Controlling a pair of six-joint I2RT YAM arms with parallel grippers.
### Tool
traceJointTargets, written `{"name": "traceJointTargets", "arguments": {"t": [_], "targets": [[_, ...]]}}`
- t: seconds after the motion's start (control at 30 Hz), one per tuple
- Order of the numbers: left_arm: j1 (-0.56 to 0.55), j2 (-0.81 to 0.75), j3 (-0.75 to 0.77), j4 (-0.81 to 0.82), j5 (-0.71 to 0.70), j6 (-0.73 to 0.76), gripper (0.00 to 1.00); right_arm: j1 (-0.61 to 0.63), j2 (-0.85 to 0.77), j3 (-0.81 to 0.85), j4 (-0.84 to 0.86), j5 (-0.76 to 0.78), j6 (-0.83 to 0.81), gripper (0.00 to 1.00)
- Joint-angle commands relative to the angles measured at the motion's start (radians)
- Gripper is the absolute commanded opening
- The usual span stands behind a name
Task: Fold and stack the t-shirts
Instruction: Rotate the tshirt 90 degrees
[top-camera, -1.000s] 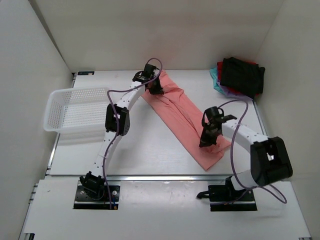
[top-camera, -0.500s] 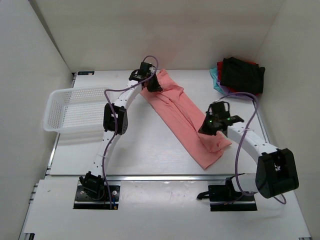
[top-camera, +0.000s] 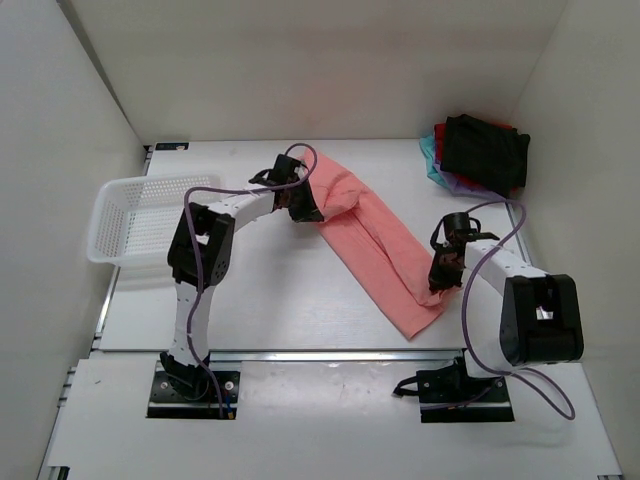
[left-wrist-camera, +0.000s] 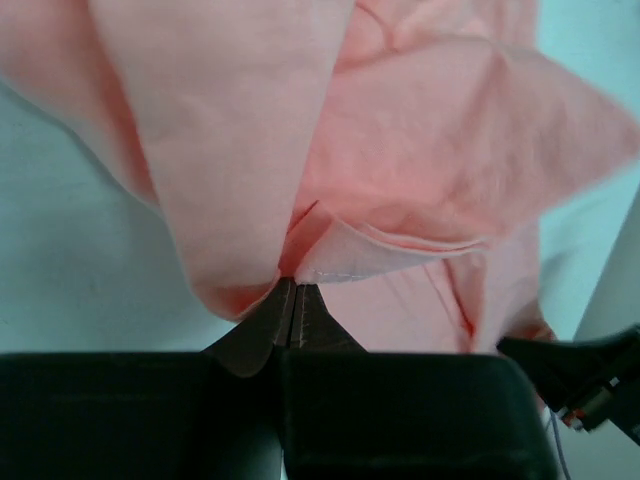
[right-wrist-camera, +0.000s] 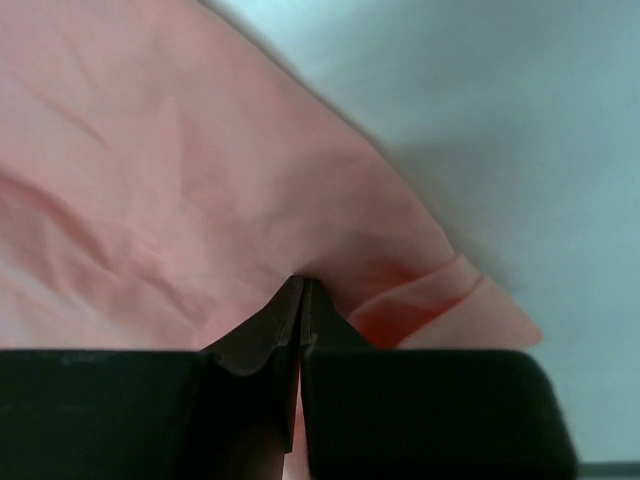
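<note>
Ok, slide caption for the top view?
Left hand and right hand pinch opposite ends of the salmon-pink t-shirt; folded stack far right, white basket left.

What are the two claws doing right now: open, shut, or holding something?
Left gripper: shut, pinching the pink t-shirt at its far end.
Right gripper: shut, pinching the same shirt nearer its near end.

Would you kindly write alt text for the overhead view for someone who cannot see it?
Two robot arms pinch a long pink shirt lying diagonally on a white table: left tool at its far end, right tool by its near end. A white basket sits left; folded shirts are stacked far right.
</note>
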Motion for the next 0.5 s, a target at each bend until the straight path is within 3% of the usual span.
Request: {"name": "traceJointTargets", "arguments": {"t": [0.0,0.23,0.33,0.47], "targets": [[0.009,0.022,-0.02,0.037,-0.016,-0.007,0.0,0.011,-0.002,-0.021,-0.065,0.071,0.011,0.0],[0.01,0.246,0.259,-0.08,-0.021,0.016,0.0,0.21,-0.068,-0.128,-0.09,0.01,0.151,0.0],[0.045,0.368,0.477,-0.126,-0.021,0.007,0.0,0.301,-0.071,-0.168,-0.054,-0.042,0.244,0.0],[0.079,0.624,0.974,-0.213,-0.003,-0.065,0.0,0.393,-0.045,-0.225,0.03,-0.13,0.346,0.0]]}}
